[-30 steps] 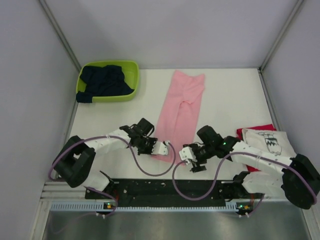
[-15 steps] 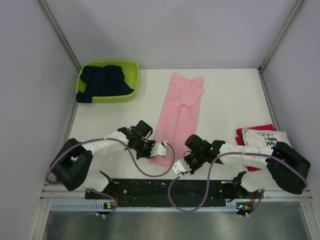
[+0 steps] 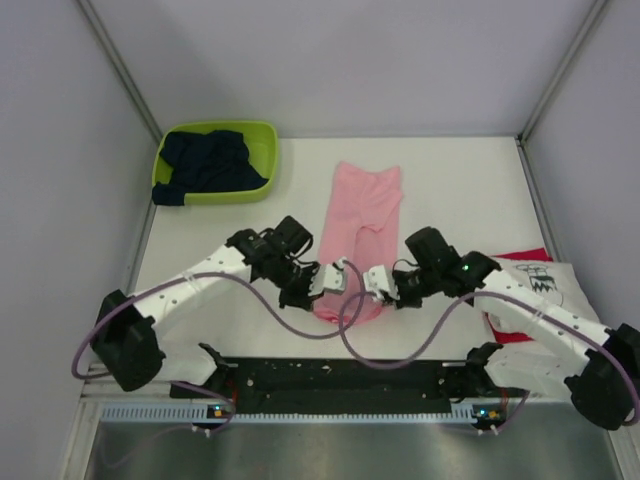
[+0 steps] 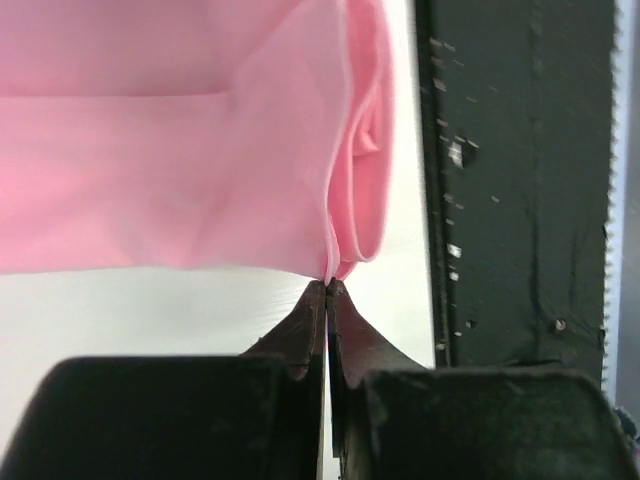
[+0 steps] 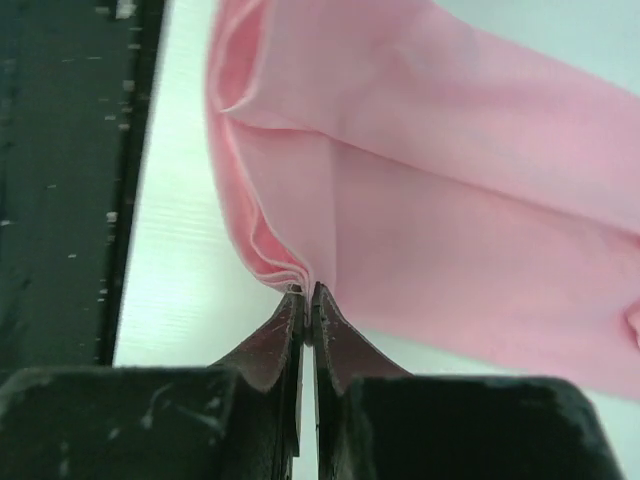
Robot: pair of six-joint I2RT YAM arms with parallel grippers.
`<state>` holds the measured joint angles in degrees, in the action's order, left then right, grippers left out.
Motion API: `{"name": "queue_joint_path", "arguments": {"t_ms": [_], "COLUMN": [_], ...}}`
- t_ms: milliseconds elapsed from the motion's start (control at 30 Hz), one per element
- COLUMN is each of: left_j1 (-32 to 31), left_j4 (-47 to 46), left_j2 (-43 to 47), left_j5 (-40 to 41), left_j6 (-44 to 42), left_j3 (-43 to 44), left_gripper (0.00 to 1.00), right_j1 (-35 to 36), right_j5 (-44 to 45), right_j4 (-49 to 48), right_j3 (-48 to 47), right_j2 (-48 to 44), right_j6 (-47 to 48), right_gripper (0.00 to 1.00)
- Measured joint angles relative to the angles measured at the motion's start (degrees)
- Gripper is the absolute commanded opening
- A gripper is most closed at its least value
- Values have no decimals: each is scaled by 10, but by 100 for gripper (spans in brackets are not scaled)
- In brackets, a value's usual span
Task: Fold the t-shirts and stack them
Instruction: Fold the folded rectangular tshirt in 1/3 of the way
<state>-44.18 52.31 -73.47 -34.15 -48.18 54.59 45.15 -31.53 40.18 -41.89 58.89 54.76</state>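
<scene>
A long, narrow folded pink t-shirt (image 3: 358,225) lies down the middle of the table. My left gripper (image 3: 343,272) is shut on its near left corner (image 4: 335,262), and my right gripper (image 3: 372,277) is shut on its near right corner (image 5: 290,265). The near end is lifted off the table and curls between the two grippers. A dark navy t-shirt (image 3: 205,165) fills the basket at the back left. At the right edge, a white t-shirt with black line drawing (image 3: 540,282) lies on top of a red t-shirt (image 3: 505,262).
The lime-green plastic basket (image 3: 262,140) stands at the back left corner. A black base rail (image 3: 340,375) runs along the near edge, also seen in the left wrist view (image 4: 520,180). Grey walls enclose the table on three sides.
My right gripper moved left to the pink t-shirt's near right corner and shut on it. Both grippers then lifted the near end up and away, and the shirt's far end slid slightly.
</scene>
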Motion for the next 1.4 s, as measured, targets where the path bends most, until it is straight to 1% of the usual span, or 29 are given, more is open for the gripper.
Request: {"name": "queue_joint_path", "arguments": {"t_ms": [100,167,200,267,400,433,500,667,933,967,1000,1067,1133,1167,1200,1233,1300,1400], "left_j1": [26,55,71,106,147,151,152,150,152,152,152,152,152,152,153,153,157,167], "left_j4": [7,1,-7,-8,-16,-14,-13,-5,-8,-9,-9,-12,-18,-23,-28,-36,-55,-81], "left_j2": [-78,-165,-183,-243,-343,-372,-417,-469,-502,-503,-505,-507,-508,-508,-508,-508,-508,-497], "left_j5": [23,47,54,68,88,95,108,146,184,189,192,202,215,223,230,238,252,252], "left_j6": [43,81,88,109,126,128,131,134,139,140,140,143,151,155,157,161,169,179], "left_j3": [99,200,220,296,439,480,530,541,542,544,545,548,549,549,549,549,549,541], "left_gripper": [0,0,0,0,0,0,0,0,0,3,12,39,54,60,63,63,64,66], "right_j1": [-90,-135,-161,-200,-250,-258,-268,-277,-299,-300,-301,-301,-302,-302,-304,-307,-316,-344], "right_j5": [-19,-24,-27,-28,-33,-33,-29,-11,-2,-2,-2,0,10,19,28,37,52,59], "right_j4": [-12,-30,-47,-84,-140,-149,-173,-189,-221,-224,-227,-231,-236,-243,-250,-257,-268,-292], "right_j3": [-51,-80,-96,-117,-149,-162,-186,-203,-209,-212,-212,-213,-214,-217,-222,-230,-256,-300], "right_j2": [59,104,130,172,243,266,318,379,398,404,408,416,422,424,428,432,441,442], "right_j6": [-29,-50,-64,-85,-115,-120,-124,-129,-150,-151,-153,-158,-171,-179,-190,-205,-244,-329], "right_gripper": [0,0,0,0,0,0,0,0,0,0,0,10,13,23,30,31,41,46]}}
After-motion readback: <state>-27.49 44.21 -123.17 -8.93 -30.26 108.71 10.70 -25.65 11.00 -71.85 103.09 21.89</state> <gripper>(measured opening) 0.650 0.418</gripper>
